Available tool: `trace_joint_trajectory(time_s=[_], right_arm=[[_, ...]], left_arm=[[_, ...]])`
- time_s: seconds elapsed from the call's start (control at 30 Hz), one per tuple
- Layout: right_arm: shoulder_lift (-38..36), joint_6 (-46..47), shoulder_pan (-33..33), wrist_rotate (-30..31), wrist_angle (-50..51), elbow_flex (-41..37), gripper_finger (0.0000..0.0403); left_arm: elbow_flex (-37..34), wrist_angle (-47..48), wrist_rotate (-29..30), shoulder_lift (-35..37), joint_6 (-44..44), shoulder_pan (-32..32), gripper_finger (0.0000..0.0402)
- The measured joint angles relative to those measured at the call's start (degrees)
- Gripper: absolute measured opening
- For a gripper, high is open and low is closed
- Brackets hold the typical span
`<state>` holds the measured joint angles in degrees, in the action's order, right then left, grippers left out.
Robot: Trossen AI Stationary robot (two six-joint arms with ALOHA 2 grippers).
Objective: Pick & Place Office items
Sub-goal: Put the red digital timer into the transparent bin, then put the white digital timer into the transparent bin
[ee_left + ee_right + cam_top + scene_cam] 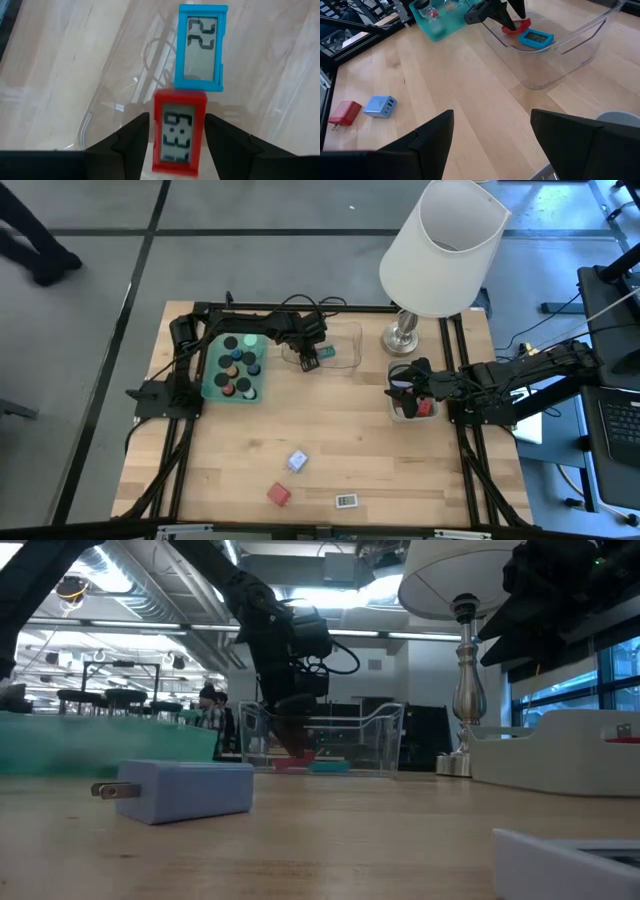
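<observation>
A pale wooden table top (pixel 330 455) framed by black rails stands on a grey floor; the low view looks past it into a lit hall where a person (pixel 212 708) shows in the distance. A large white-shaded lamp on a chrome base (pixel 440 250) stands at the far edge.

The left gripper (pixel 309 356) is lowered into a clear plastic tray (pixel 345 345) near the far edge. In the left wrist view its dark fingers (pixel 134 142) stand on either side of a small red digital clock (pixel 179 132), which lies flat on the tray floor; whether the pads press it or sit just clear cannot be told. A small blue digital clock (pixel 201 47) lies touching the red one's far end.

Beside the clear tray, a green tray (pixel 236 367) holds several small bottles with mostly black caps.

The right gripper (pixel 403 380) hovers over a grey-white tray (pixel 410 405) at the table's right side, its fingers (pixel 432 135) spread wide with nothing between them.

On the near part of the table lie, well apart from the trays, a light blue plug-in charger block (pixel 297 461), a red charger block (pixel 278 495) and a small flat white labelled rectangle (pixel 346 501).
</observation>
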<state>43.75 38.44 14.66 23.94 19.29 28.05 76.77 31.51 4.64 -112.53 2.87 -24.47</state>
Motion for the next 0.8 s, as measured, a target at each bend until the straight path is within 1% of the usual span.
trace_joint_trajectory(time_s=[0.3,0.4,0.6,0.8], right_arm=[[0.00,0.00,0.00,0.00,0.00,0.00,0.0268],[0.00,0.00,-0.01,0.00,0.00,0.00,0.0268],[0.00,0.00,-0.01,0.00,0.00,0.00,0.0268],[0.00,0.00,0.00,-0.02,0.02,0.00,0.0268]], left_arm=[[0.88,0.57,0.98,0.02,-0.09,-0.02,0.0222],[3.77,3.03,1.03,0.07,-0.13,-0.04,0.0228],[10.51,11.78,0.07,0.11,-0.30,1.69,0.0228],[12.46,17.57,-0.12,0.62,-2.69,6.59,0.0222]])
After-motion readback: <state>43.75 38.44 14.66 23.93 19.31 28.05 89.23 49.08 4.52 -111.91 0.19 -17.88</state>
